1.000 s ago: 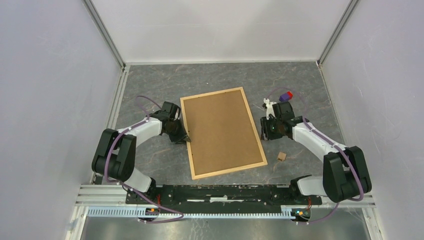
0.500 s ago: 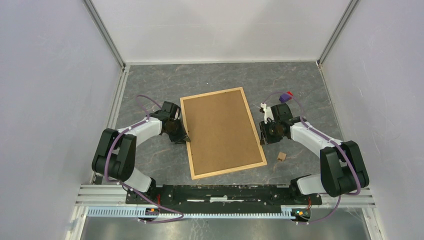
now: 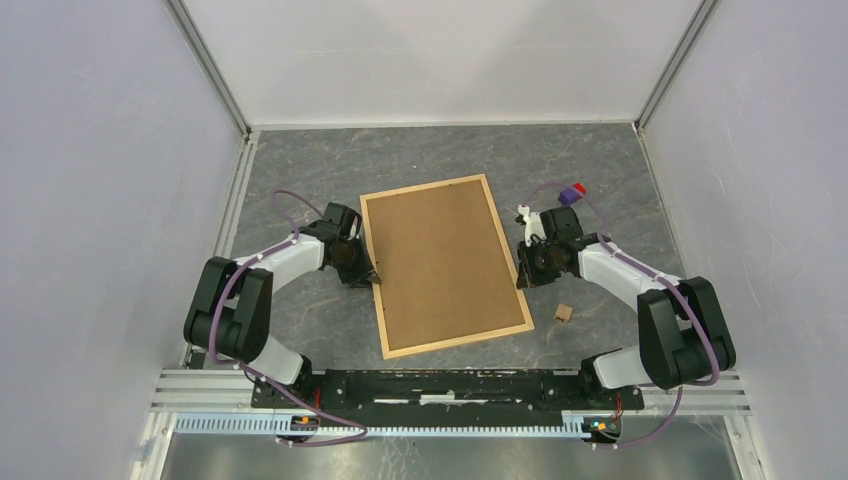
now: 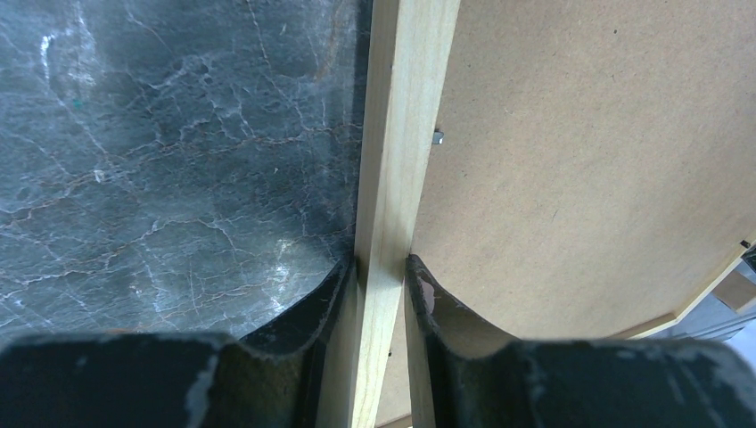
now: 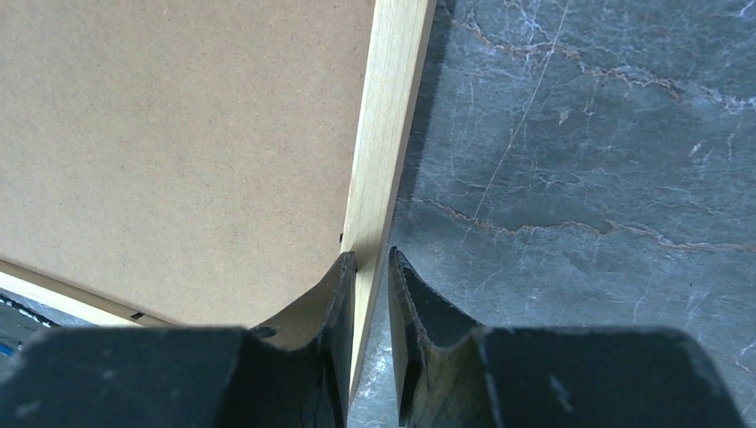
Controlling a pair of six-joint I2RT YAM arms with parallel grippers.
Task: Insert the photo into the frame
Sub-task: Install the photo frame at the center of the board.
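Note:
The frame [image 3: 445, 262] lies back side up on the table, its brown board [image 4: 579, 152] ringed by light wood strips. The photo is out of view. My left gripper [image 3: 372, 272] is shut on the frame's left strip [image 4: 392, 134], which fills the space between both fingers [image 4: 383, 263]. My right gripper [image 3: 522, 272] straddles the right strip [image 5: 383, 116]. Its inner finger [image 5: 343, 276] touches the wood. A thin sliver of table shows between the strip and the outer finger [image 5: 401, 285], so this gripper [image 5: 372, 259] is narrowly open.
A small wooden block [image 3: 564, 313] sits on the table right of the frame's near corner. A purple and red object [image 3: 570, 192] lies behind the right gripper. Enclosure walls stand on three sides.
The right gripper moved left onto the frame's right strip and its jaws narrowed around it. The left arm and the frame stayed still.

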